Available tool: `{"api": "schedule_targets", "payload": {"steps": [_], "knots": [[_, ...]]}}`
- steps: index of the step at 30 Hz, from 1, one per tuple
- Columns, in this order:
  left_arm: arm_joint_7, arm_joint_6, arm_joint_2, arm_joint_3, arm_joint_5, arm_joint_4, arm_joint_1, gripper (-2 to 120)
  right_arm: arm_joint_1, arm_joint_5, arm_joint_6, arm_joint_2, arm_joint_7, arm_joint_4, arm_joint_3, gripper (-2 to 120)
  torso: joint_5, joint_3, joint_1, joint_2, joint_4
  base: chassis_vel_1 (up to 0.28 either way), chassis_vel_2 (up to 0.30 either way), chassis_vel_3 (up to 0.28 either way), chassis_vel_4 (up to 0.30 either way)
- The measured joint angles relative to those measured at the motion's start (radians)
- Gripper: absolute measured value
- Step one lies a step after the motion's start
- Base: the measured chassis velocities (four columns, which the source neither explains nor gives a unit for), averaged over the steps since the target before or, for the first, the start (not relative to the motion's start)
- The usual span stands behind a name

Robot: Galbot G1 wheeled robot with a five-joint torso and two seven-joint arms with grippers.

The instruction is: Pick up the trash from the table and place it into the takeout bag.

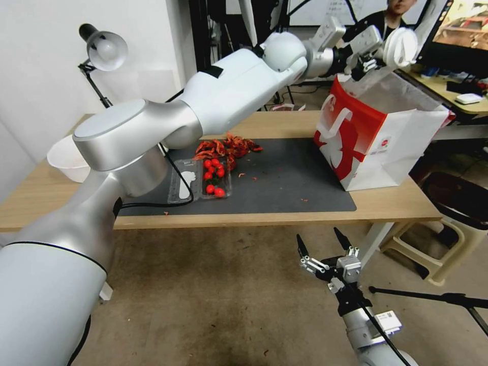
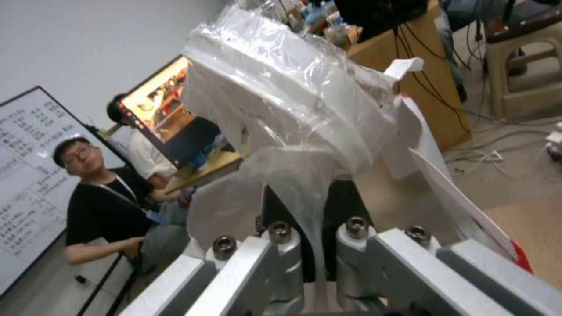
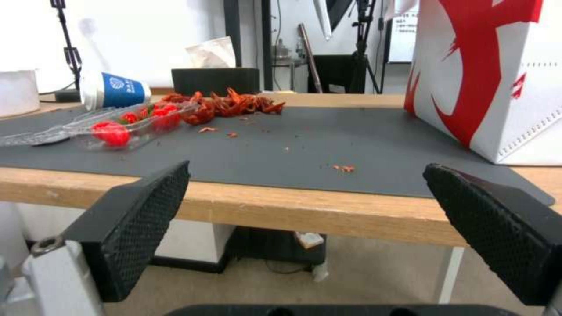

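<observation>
Left wrist view: left gripper [image 2: 313,245] fingers pinch a plastic-wrapped white container [image 2: 281,96] over the takeout bag [image 1: 378,137].

Head view looks forward and down over the surface [image 1: 386,206] from above. Left wrist view sits close behind its tool [image 2: 313,245], facing roughly horizontally. Right wrist view (slightly above surface level) faces the surface edge; it shares the takeout bag [image 3: 498,79] with the head view.

Desk lamp [image 1: 104,50] beside white bowl [image 1: 68,158].
</observation>
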Motion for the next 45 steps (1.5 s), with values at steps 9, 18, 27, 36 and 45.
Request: {"api": "schedule_targets", "payload": {"steps": [9, 18, 27, 36, 45], "knots": [[-0.021, 0.032, 0.001, 0.044, 0.023, -0.022, 0.006, 9, -0.004, -0.006, 0.003, 0.007, -0.002, -0.003, -0.002, 100, 0.0, 0.0, 0.0, 0.0, -0.0001, 0.0, 0.0, 0.0, 0.0], [-0.039, 0.042, 0.0, 0.055, 0.04, -0.026, 0.007, 45, -0.001, -0.007, 0.004, 0.009, -0.003, -0.006, -0.004, 100, 0.0, 0.0, 0.0, 0.0, -0.0001, 0.0, 0.0, 0.0, 0.0], [-0.045, 0.051, 0.001, 0.055, 0.049, -0.017, 0.008, 78, 0.012, -0.005, 0.004, 0.009, -0.003, -0.015, -0.01, 100, 0.0, 0.0, 0.0, 0.0, -0.0001, 0.0, 0.0, 0.0, 0.0], [-0.056, 0.058, 0.001, 0.064, 0.052, -0.021, 0.014, 99, 0.017, -0.003, 0.004, 0.008, -0.003, -0.019, -0.014, 100, -0.0001, 0.0, 0.0, 0.0, -0.0001, 0.0, 0.0, 0.0, 0.0], [-0.058, 0.067, 0.001, 0.062, 0.05, -0.016, 0.016, 100, 0.022, -0.001, 0.006, 0.008, -0.004, -0.027, -0.018, 100, 0.0, 0.0, 0.0, 0.0, -0.0001, 0.0, 0.0, 0.0, 0.0]]}}
